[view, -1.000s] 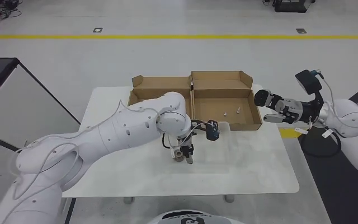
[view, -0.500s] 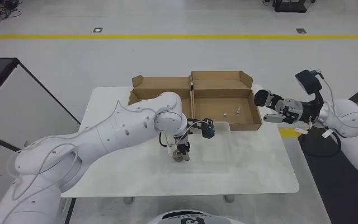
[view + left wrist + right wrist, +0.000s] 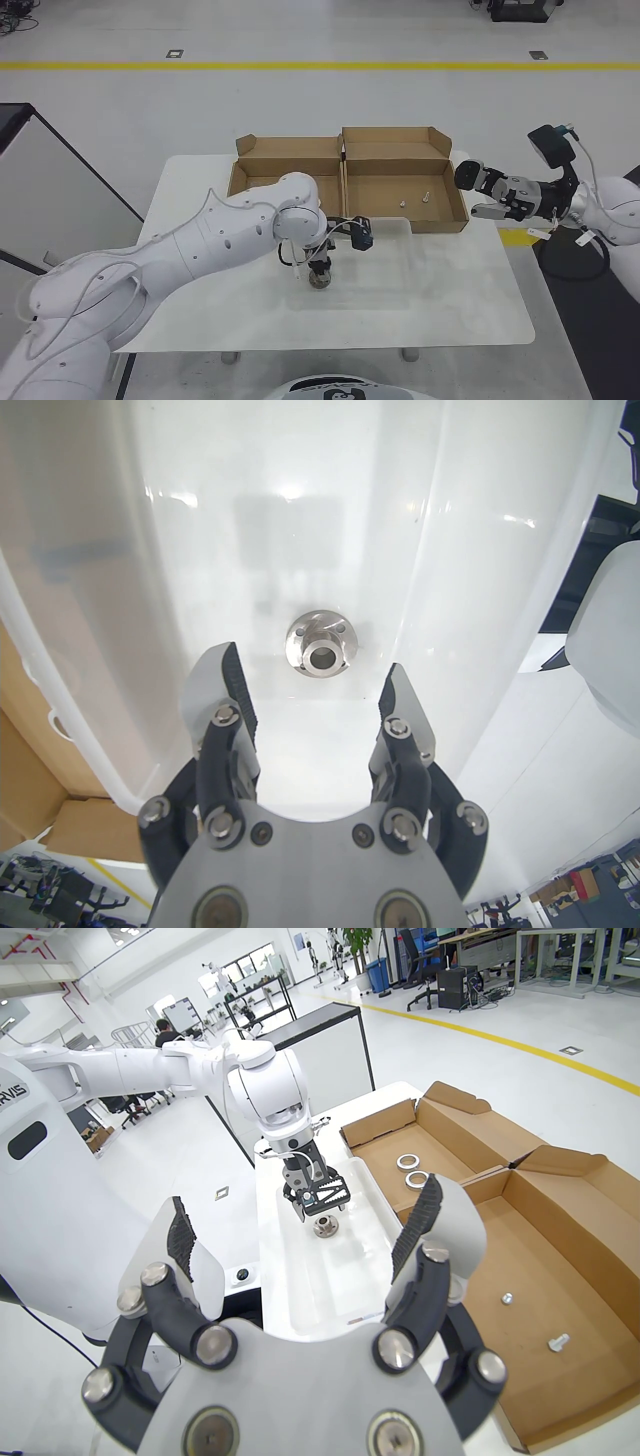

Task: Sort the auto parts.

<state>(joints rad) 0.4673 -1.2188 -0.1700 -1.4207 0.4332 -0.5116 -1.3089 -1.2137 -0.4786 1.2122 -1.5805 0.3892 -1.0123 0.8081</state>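
The left gripper (image 3: 312, 659) hovers with jaws released just above a round silver metal flanged hub (image 3: 322, 650), which lies in a clear plastic tray (image 3: 345, 1278) on the white surface (image 3: 450, 300). Past the open brown cardboard boxes (image 3: 400, 145), the right gripper (image 3: 472, 193) hangs, jaws released. An off-centre squeeze would likely skid the smooth hub across the slick tray.

Pincer (image 3: 313, 678): jaws spread wide, ribbed black pads (image 3: 242, 690) facing each other.
Flanged hub (image 3: 322, 650), bright metal: just ahead of fingertips, centred on gap, clear of both pads.
Hub rests flange-down on floor of translucent white tray (image 3: 90, 625), bore toward camera; two small flange holes visible.
Cardboard box (image 3: 25, 760): beyond tray wall, one side of pincer.
White table (image 3: 540, 725): opposite side.
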